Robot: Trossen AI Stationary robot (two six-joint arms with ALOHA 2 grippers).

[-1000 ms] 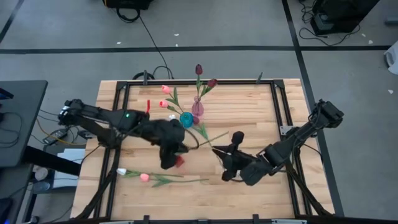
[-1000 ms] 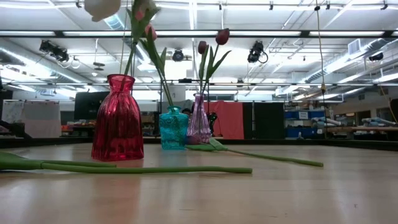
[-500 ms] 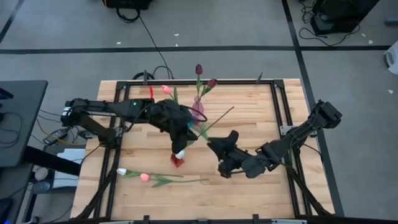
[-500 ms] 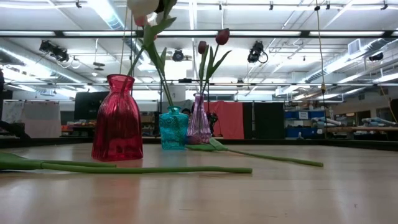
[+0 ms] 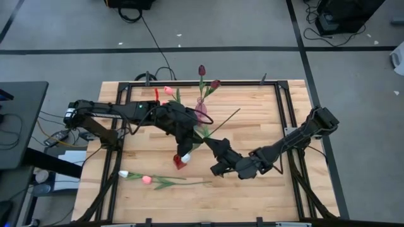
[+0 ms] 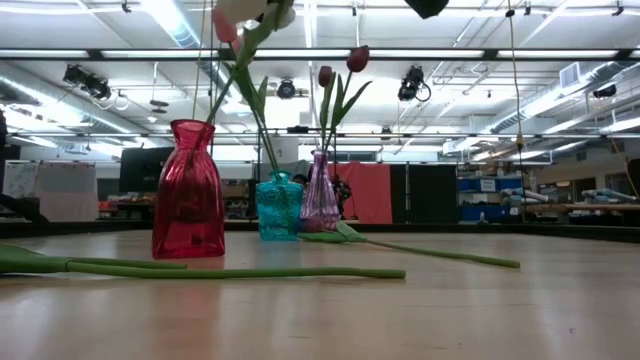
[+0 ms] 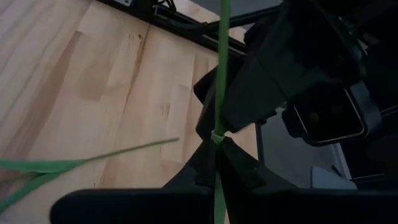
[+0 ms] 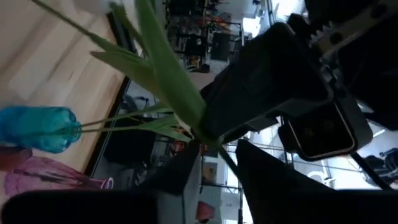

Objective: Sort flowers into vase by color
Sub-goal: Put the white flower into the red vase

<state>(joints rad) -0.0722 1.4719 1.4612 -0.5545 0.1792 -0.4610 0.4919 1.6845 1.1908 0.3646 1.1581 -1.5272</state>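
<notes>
I hold a white tulip in the air. Its head (image 5: 185, 154) is beside the red vase (image 5: 180, 163), and its thin stem (image 5: 224, 122) slants toward the table's far right. My left gripper (image 5: 191, 140) is shut on that stem. My right gripper (image 5: 211, 144) is open, with a finger on either side of the stem (image 8: 219, 151) farther from the head. I cannot tell whether those fingers touch it. In the low view the white head (image 6: 245, 8) shows high above the red vase (image 6: 189, 190). My left gripper pinches the white tulip's stem (image 7: 217, 182) between its two fingers, near the leaves and closer to the head than to the free end. The tulip is lifted clear of the table and tilted. Its head is over the red vase's side and its free end points to the far right.
A teal vase (image 5: 189, 120) with pink tulips and a purple vase (image 5: 201, 108) with maroon tulips stand just beyond the grippers. A white tulip (image 5: 123, 173) and a pink tulip (image 5: 146, 180) lie near the front left. Another stem (image 6: 440, 253) lies mid-table.
My left gripper has gone from above the red vase toward the table's far edge and a little right. This tipped the white tulip so that its stem points far right and its head shows beside the vase. My right gripper has gone toward the table's left, up to the stem.
</notes>
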